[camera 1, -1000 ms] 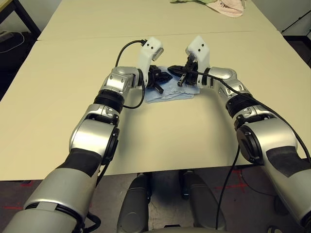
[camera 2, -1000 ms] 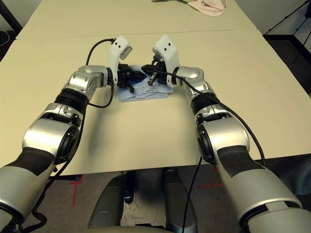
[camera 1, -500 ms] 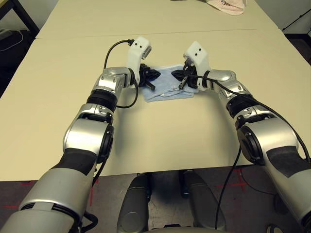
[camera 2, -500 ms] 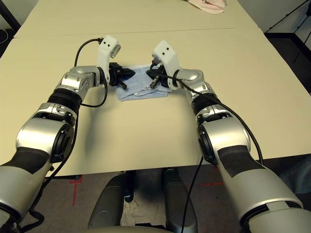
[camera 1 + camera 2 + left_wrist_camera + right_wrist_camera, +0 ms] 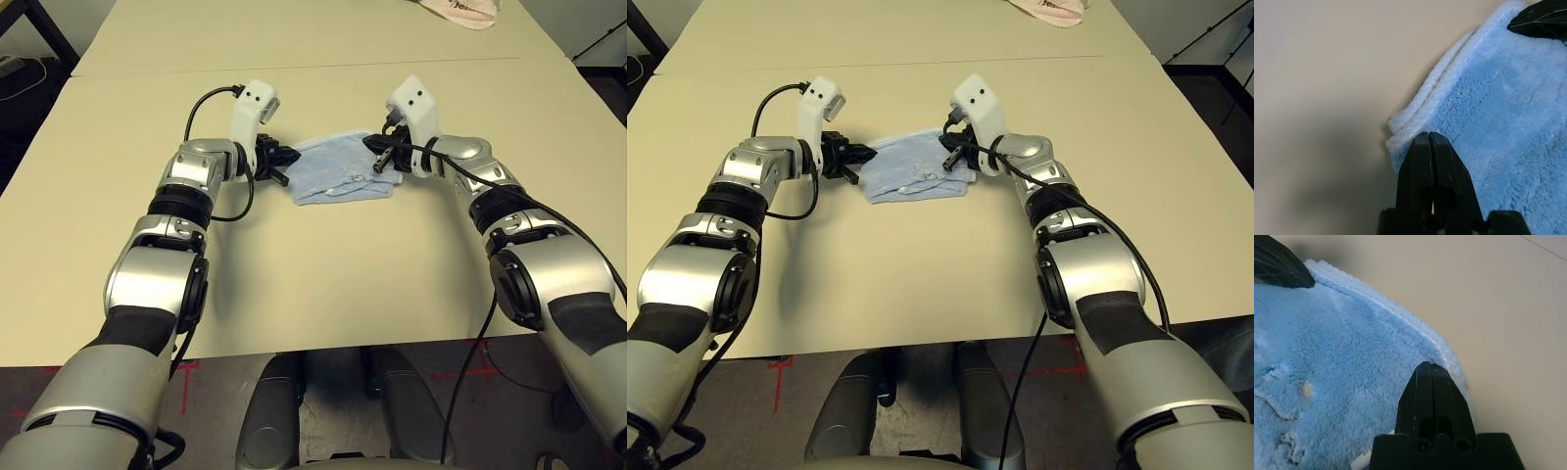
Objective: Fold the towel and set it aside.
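The light blue towel (image 5: 338, 173) lies folded on the tan table (image 5: 323, 274). The left gripper (image 5: 284, 157) and right gripper (image 5: 377, 147), both clenched empty, have drawn apart to its opposite ends.

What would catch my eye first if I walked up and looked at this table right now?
Probably the light blue towel, lying folded in the middle of the beige table. Two silver arms reach in from either side: the left gripper sits at the towel's left edge and the right gripper at its right edge, both with black fingers shut. At the table's far edge lies a pink cloth.
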You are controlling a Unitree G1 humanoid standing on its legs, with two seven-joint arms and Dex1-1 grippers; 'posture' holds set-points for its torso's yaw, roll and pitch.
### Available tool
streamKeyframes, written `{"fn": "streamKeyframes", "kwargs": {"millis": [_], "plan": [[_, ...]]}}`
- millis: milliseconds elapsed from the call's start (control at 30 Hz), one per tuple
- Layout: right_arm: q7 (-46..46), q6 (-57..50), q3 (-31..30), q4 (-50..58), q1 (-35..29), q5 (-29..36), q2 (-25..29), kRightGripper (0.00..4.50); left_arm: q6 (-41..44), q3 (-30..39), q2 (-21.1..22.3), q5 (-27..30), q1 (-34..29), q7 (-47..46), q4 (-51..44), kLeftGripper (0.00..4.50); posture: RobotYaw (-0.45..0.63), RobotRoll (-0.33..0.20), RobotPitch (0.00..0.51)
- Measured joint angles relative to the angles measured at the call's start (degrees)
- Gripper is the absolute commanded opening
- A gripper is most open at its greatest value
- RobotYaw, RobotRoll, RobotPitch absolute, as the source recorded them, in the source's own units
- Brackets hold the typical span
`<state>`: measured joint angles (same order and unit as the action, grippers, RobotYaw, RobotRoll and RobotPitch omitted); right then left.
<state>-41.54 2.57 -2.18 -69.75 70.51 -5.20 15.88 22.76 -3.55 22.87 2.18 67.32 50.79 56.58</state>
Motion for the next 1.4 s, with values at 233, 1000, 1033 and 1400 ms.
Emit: {"fn": "streamKeyframes", "kwargs": {"millis": [233,1000,1033,1400], "plan": [[-0.25,-0.29,-1.43,0.04,-1.46,-0.92,-0.29,0.00,0.08,0.01,0.09,-0.11,-0.73,0.36,-0.40,0.14,0.06,0.000,0.257],[-20.60,5.58,8.18,6.59,-3.85,12.05,6.47,0.00,2.53,3.53,8.50,7.94,-9.40,11.65,-26.61,1.00,0.06,0.000,0.216],[-21.86,5.06,8.54,7.31,-4.73,12.82,6.86,0.23,2.84,3.51,9.17,8.01,-10.49,11.88,-27.87,1.41,0.06,0.000,0.217],[-21.62,-1.01,9.61,20.74,-15.71,16.79,7.75,4.01,8.23,4.93,7.81,13.19,-19.81,8.45,-39.63,4.50,0.04,0.000,0.214]]}}
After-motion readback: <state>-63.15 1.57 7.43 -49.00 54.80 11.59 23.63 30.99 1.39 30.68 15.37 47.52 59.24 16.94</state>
